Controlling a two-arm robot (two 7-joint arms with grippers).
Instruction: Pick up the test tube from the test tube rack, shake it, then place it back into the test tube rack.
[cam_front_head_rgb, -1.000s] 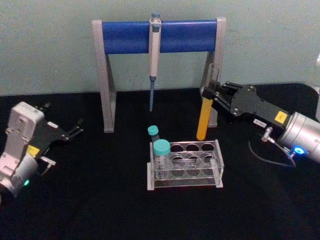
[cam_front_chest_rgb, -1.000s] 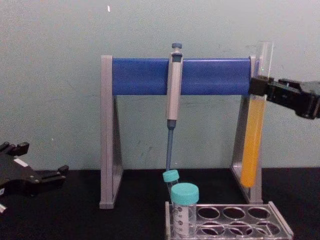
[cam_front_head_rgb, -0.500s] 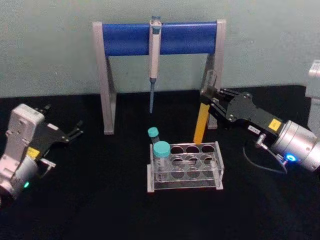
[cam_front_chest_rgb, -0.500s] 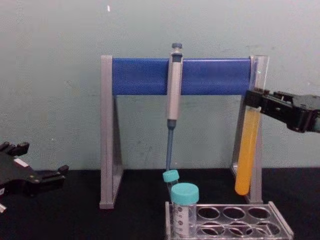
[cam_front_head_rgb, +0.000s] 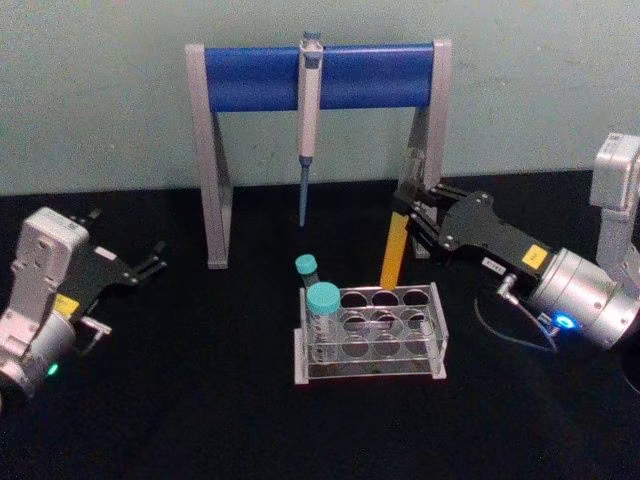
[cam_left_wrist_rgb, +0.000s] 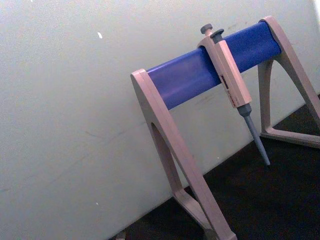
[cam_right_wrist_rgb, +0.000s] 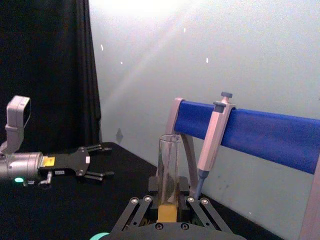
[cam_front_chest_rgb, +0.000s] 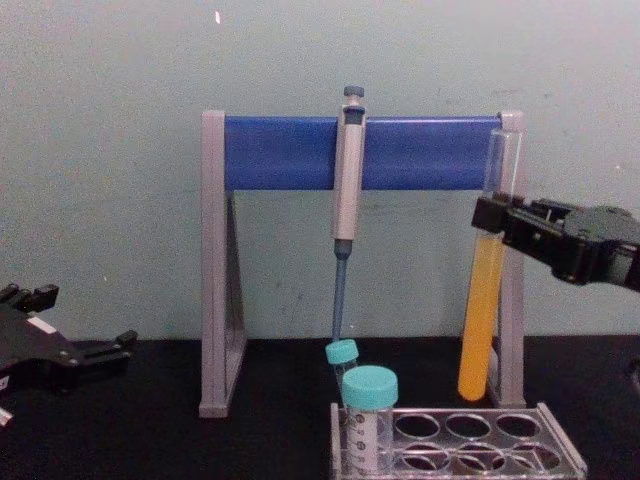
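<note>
tube (cam_front_head_rgb: 392, 258): we are bringing it lower than a second ago, nearing the rack (cam_front_head_rgb: 438, 305); replacing begins.
right claw (cam_front_head_rgb: 407, 213): grasping the tube.
left claw (cam_front_head_rgb: 152, 262): released, idling.

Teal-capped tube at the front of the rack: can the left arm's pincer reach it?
Probably yes. The left pincer sits open on that side, and the teal-capped tube stands at the left end of the rack, with nothing between them.

My head camera looks down on the bench (cam_front_head_rgb: 200, 410); my chest camera looks level across it; both share the test tube rack (cam_front_head_rgb: 385, 362).
</note>
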